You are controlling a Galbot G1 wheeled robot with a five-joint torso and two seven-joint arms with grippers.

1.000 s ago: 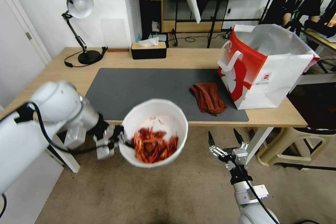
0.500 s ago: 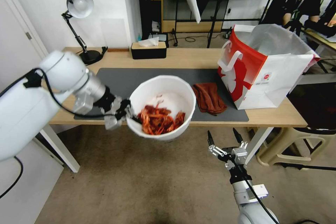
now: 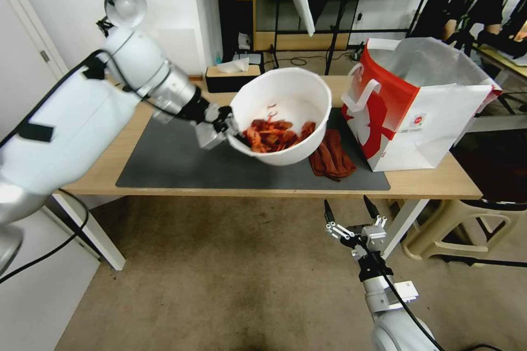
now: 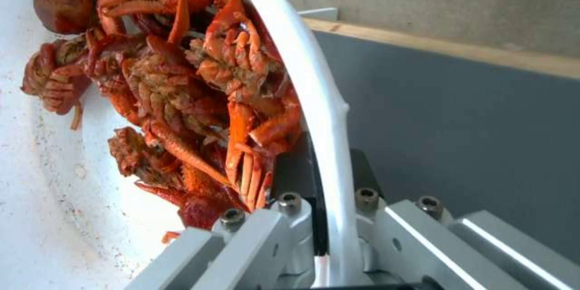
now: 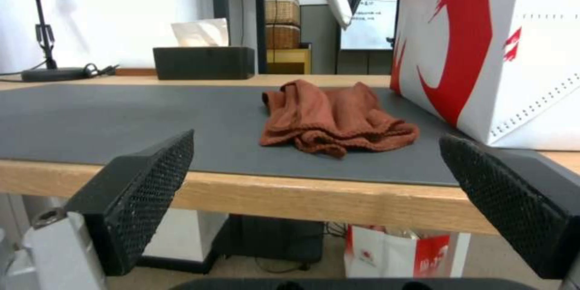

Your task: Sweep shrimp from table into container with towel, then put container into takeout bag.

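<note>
Container lifted above the table on the left arm; right arm idle below the table edge.

The container hangs above the grey mat, tilted with its mouth turned toward the camera; the shrimp lie heaped against its lower wall. The left gripper is clamped on the rim, one finger inside and one outside; the left arm reaches in diagonally across the table. The takeout bag stands upright just beside the container, mouth open upward. The towel lies crumpled on the mat between them. The right gripper points forward near the front edge, fingers spread apart, holding nothing.
</note>
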